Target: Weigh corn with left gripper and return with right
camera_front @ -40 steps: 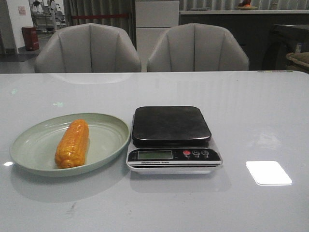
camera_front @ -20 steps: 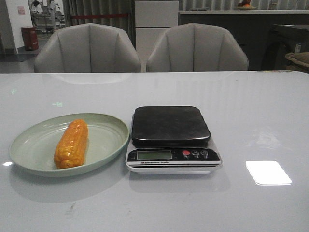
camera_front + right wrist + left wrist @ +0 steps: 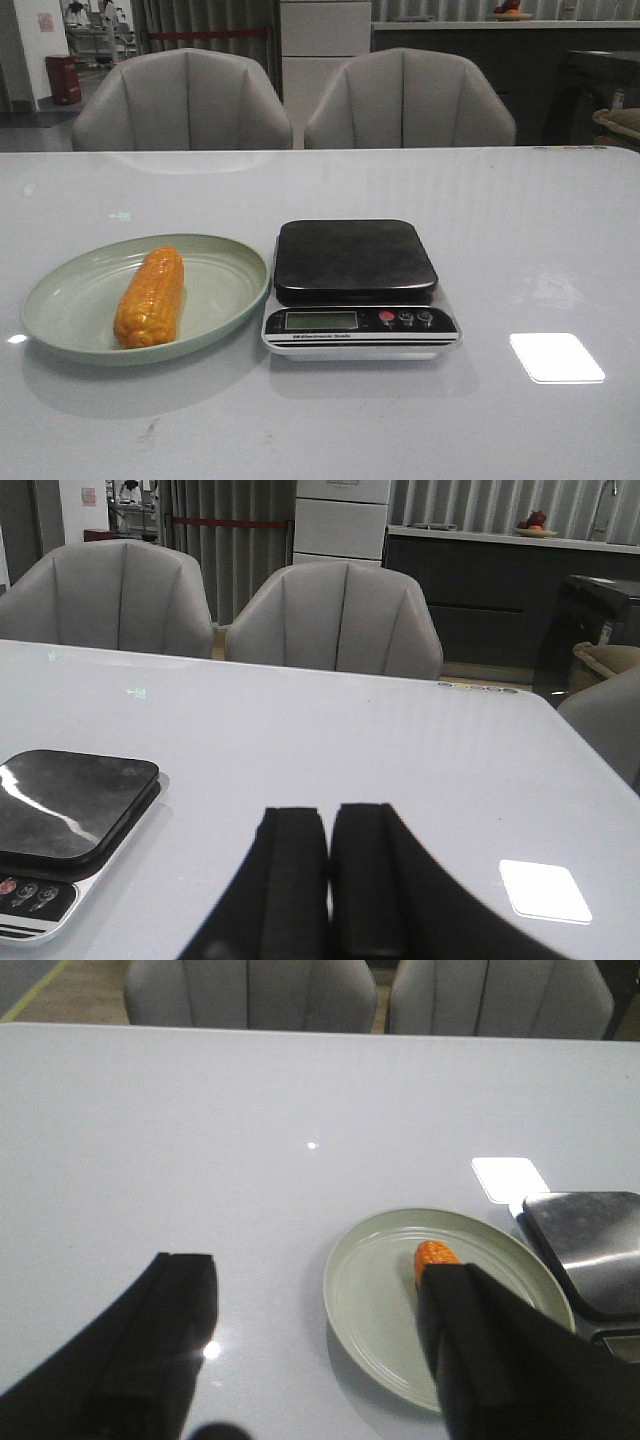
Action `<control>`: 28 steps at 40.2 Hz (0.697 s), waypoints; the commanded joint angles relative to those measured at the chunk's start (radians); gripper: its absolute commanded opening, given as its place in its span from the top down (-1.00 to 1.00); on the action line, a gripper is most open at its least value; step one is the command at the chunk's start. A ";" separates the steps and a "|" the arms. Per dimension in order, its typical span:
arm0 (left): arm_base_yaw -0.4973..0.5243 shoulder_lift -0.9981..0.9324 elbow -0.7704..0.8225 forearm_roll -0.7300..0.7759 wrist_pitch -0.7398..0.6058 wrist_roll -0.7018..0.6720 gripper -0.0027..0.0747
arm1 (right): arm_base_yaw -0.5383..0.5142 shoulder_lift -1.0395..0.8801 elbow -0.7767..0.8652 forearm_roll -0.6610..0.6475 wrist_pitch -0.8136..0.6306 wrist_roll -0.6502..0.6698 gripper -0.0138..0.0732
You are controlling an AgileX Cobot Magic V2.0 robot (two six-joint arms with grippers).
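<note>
The orange-yellow corn (image 3: 150, 297) lies lengthwise on a pale green plate (image 3: 70, 300) left of the scale (image 3: 355, 285), whose black platform is bare. Neither gripper shows in the front view. In the left wrist view my left gripper (image 3: 320, 1270) is open and empty above the table, with the plate (image 3: 375, 1300) ahead of it. One finger (image 3: 480, 1350) hides most of the corn (image 3: 436, 1255). In the right wrist view my right gripper (image 3: 328, 820) is part open and empty over bare table, to the right of the scale (image 3: 70, 810).
Two grey chairs (image 3: 180, 100) (image 3: 408, 100) stand behind the table's far edge. A bright light patch (image 3: 556, 357) reflects on the table right of the scale. The scale's display and buttons (image 3: 405, 318) face the near edge.
</note>
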 commanded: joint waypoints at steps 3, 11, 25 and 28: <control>-0.051 0.115 -0.089 -0.057 -0.050 0.003 -0.51 | -0.006 -0.019 0.005 -0.011 -0.085 -0.008 0.27; -0.133 0.305 -0.177 -0.081 -0.036 -0.008 -0.50 | -0.006 -0.019 0.005 -0.011 -0.085 -0.008 0.27; -0.209 0.669 -0.352 -0.093 0.035 -0.060 -0.50 | -0.006 -0.019 0.005 -0.011 -0.085 -0.008 0.27; -0.234 0.739 -0.388 -0.093 0.038 -0.074 -0.50 | -0.006 -0.019 0.005 -0.011 -0.085 -0.008 0.27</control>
